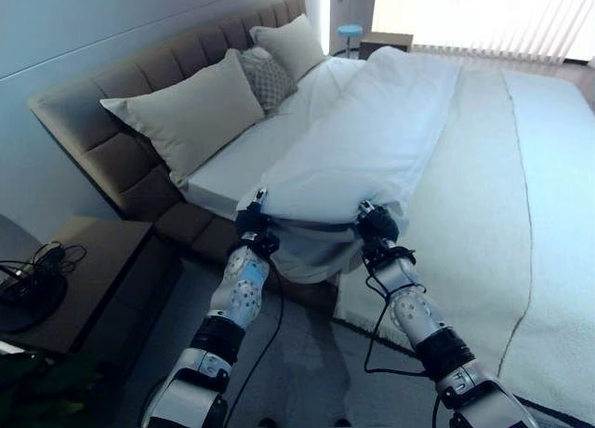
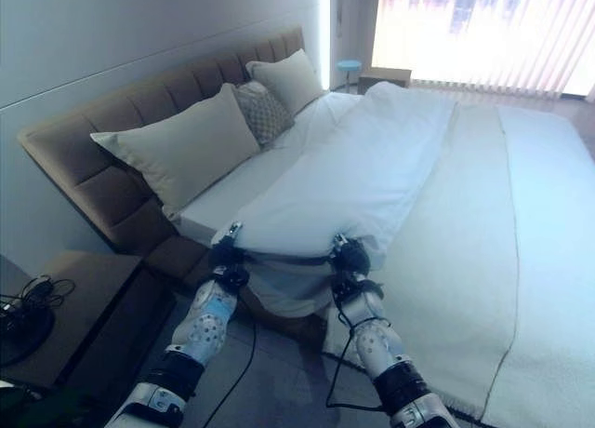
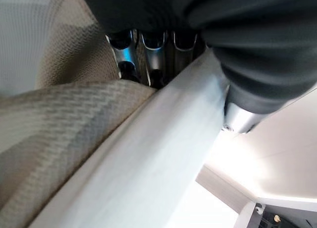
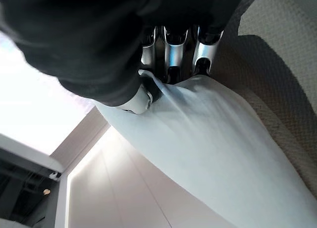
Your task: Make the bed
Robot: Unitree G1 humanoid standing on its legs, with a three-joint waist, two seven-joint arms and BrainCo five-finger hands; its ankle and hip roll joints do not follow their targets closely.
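Left hand (image 1: 253,225) and right hand (image 1: 376,225) each pinch the duvet (image 1: 372,140) edge — lifted clear off the bed's (image 1: 483,214) side.

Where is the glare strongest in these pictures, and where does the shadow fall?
Left eye view: sunlit vertical window blinds wash out the far corner; shadow pools under the raised white folded duvet. Wrist views: the ceiling is overexposed beside left hand and right hand.

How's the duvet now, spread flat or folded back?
Folded back: the duvet lies doubled along the bed, its near edge pinched by left hand and right hand.
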